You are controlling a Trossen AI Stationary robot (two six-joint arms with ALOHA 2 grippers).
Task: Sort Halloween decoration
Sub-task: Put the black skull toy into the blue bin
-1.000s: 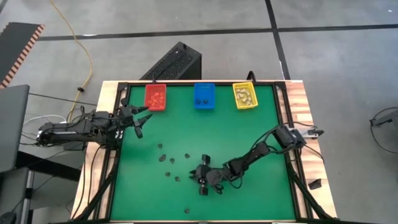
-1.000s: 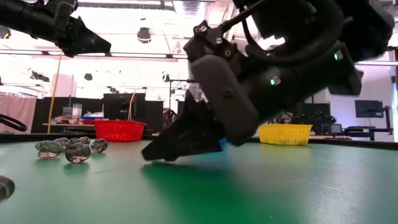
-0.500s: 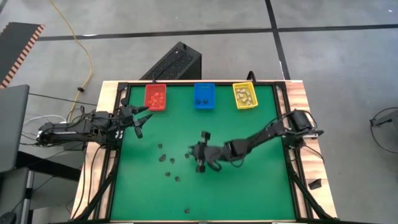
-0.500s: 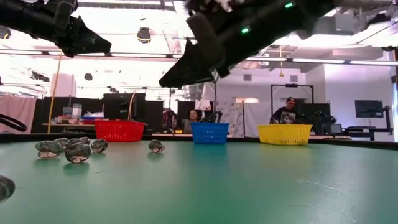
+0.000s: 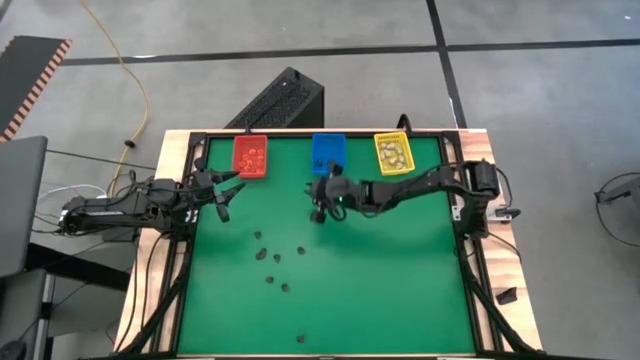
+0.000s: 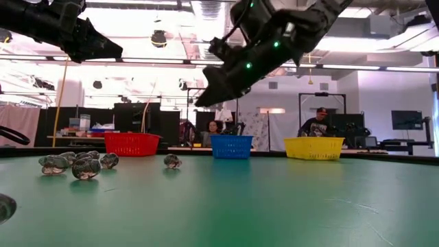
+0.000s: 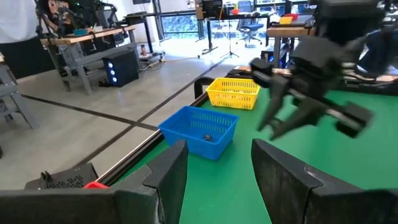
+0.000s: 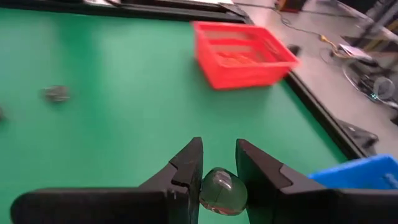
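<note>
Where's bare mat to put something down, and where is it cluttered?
Bare: the green mat on the right half, from the yellow bin down to the near edge. Crowded: the loose trinkets left of centre. The right hand, shut on a trinket, hangs before the blue bin.

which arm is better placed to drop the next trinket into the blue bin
Right. The right gripper already holds a dark trinket between its fingers and hangs just short of the blue bin. The left gripper is open, holds nothing, and waits at the table's left edge by the red bin.
</note>
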